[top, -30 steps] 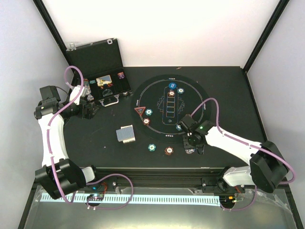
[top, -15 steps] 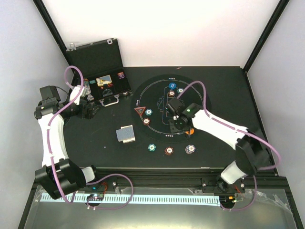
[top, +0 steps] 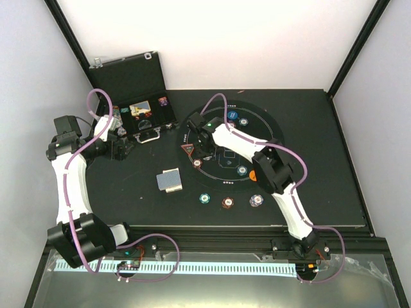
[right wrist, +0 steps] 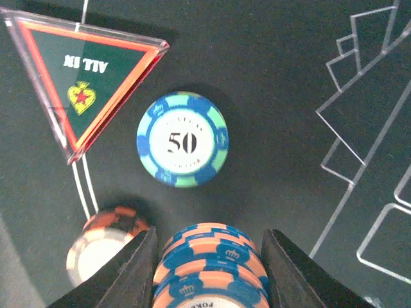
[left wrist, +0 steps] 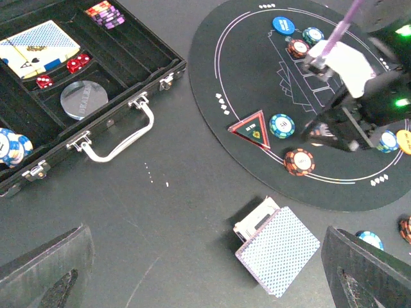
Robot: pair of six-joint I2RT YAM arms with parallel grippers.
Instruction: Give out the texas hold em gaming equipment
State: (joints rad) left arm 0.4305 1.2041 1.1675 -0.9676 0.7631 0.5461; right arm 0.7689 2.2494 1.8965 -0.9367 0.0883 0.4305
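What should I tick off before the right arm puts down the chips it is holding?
1. Grip: right gripper shut on the orange and blue chip stack: ok.
2. Neighbours: teal 50 chip and red triangle marker lie flat, apart from the stack: ok.
3. Landing spot: bare mat beside the 50 chip: ok.
4. Clearance to the brown chip close beside one finger: cannot tell.
5. Height of the stack above the mat: cannot tell.
6. Other arm: left gripper open, off the mat near the case: ok.
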